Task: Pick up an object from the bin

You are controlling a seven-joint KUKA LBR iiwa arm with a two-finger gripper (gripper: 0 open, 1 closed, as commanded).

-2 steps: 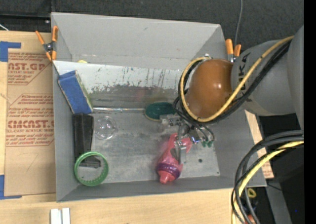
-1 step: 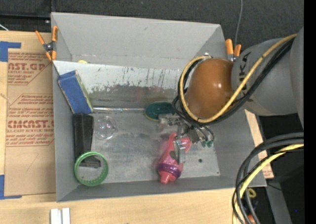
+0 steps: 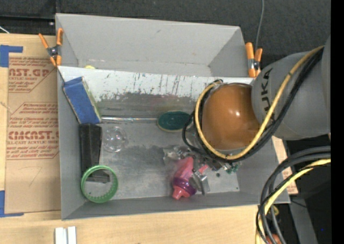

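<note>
Arm (image 3: 301,103) lettered "UKA"; jaws beside pink toy (image 3: 183,177)

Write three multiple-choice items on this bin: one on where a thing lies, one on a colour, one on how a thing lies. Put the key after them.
1. The green ring lies in the bin at the view's:
A) lower left
B) upper right
C) middle

2. The toy next to the gripper is:
A) yellow
B) pink
C) blue

3. The dark teal disc is:
A) propped on the rim
B) hanging in the air
C) flat on the floor

Key:
1 A, it sits at the lower end of the black bar.
2 B, pink with a purple end.
3 C, its round face rests on the floor.
</note>
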